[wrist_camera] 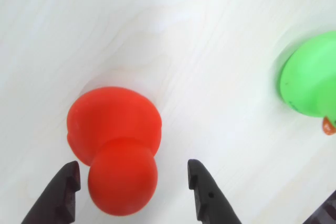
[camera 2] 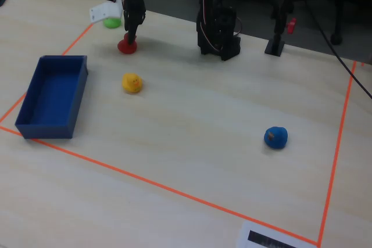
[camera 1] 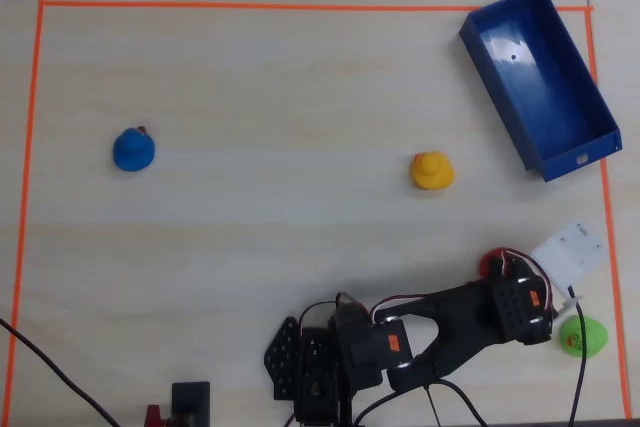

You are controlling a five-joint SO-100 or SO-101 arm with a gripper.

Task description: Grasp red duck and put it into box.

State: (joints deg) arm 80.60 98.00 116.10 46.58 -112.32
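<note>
Pale wooden table (camera 2: 192, 137), orange tape (camera 2: 145, 181)

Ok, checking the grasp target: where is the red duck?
In the wrist view, the red duck sits lower left, its head between the open gripper fingers, the green duck at right.

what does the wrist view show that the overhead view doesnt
Only the wrist view shows the red duck whole, its head between the open gripper fingertips, neither visibly touching it. Only the overhead view shows the box, the yellow duck, the blue duck and the orange tape border; there the arm hides most of the red duck. Both show the green duck close beside the red one on the pale table.
</note>
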